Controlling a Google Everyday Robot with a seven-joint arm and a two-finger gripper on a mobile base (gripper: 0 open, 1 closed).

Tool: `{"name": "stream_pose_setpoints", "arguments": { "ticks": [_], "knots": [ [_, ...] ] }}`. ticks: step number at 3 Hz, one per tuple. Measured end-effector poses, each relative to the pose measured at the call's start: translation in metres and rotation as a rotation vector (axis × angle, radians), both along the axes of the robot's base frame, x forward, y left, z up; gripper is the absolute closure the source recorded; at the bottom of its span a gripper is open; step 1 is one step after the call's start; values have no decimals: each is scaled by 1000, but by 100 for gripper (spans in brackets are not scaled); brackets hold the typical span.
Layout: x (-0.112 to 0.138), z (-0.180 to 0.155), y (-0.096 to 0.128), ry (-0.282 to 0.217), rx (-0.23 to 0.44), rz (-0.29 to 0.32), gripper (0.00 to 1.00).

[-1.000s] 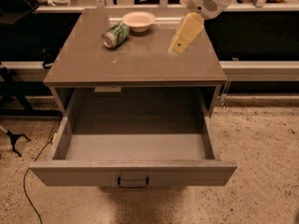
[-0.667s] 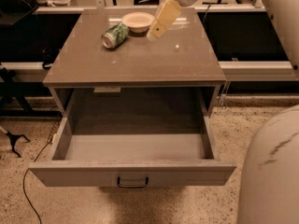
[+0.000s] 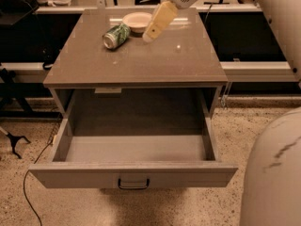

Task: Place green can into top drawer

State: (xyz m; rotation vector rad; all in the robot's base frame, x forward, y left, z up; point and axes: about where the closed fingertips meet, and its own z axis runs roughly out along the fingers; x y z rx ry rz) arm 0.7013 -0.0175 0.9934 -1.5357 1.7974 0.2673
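So the green can (image 3: 116,36) is lying on its side on the cabinet top (image 3: 155,62), toward the back left, silver end pointing to the front-left. It's just beside the pale bowl (image 3: 137,21), maybe touching the rim, hard to say. There's a green-and-white pattern on the can, but I can't read any brand or lettering. The gripper (image 3: 150,34) hangs over the back of the cabinet top, angled down to the left, tip just right of the can and in front of the bowl, not touching the can. I honestly can't tell whether it's spread or pressed together. The top drawer (image 3: 70,175) is pulled all the way out below, with its little dark loop handle (image 3: 133,183) at the centre of the front panel. There's a small pale tag (image 3: 107,90) under the cabinet's front edge, with no writing I can make out. The robot's pale, scuffed body (image 3: 273,173) fills the right foreground, and a thin cable (image 3: 29,192) trails over the speckled floor on the left.
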Motion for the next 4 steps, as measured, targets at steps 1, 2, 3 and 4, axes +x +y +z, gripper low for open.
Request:
{"name": "stream_pose_setpoints", "arguments": {
  "ticks": [1, 2, 3, 4],
  "knots": [
    [30, -15, 33, -23, 38, -63, 0],
    [62, -35, 67, -51, -37, -59, 0],
    [85, -51, 95, -59, -153, -46, 0],
    [100, -62, 116, -60, -211, -33, 0]
  ]
}}
